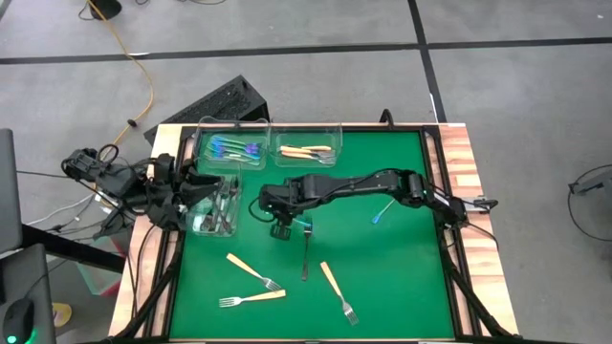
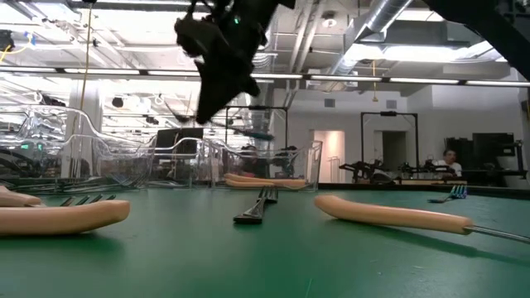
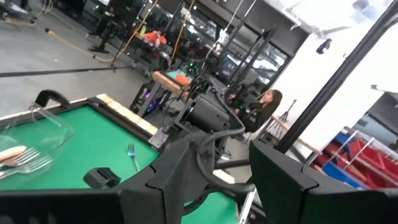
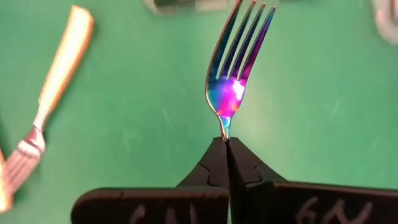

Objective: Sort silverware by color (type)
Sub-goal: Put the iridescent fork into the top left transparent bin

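Observation:
My right gripper (image 4: 225, 144) hangs over the middle of the green table (image 1: 402, 277), shut on a shiny blue-iridescent fork (image 4: 238, 59) whose tines point away past the fingertips. My left gripper (image 3: 227, 186) stands open and level at the table's left edge, beside a clear bin of dark forks (image 1: 216, 205). On the table lie a dark fork (image 1: 306, 256), a second blue fork (image 1: 382, 212) and three tan-handled forks (image 1: 253, 271) (image 1: 251, 298) (image 1: 338, 292). At the far edge, one bin holds blue forks (image 1: 232, 149) and another holds tan forks (image 1: 306, 151). My right gripper pinches the blue fork's thin neck (image 4: 224, 129), just behind the tines, between its two fingertips. The fingers slant down from the table's right side and cross the fork. The fork is lifted clear of the table; its handle is hidden by the fingers.
The three clear bins crowd the far left corner. The loose forks lie in the near half and middle of the table; the right half beyond the second blue fork has free room. A wooden rim (image 1: 457, 182) borders the table. A person (image 3: 267, 106) sits beyond it.

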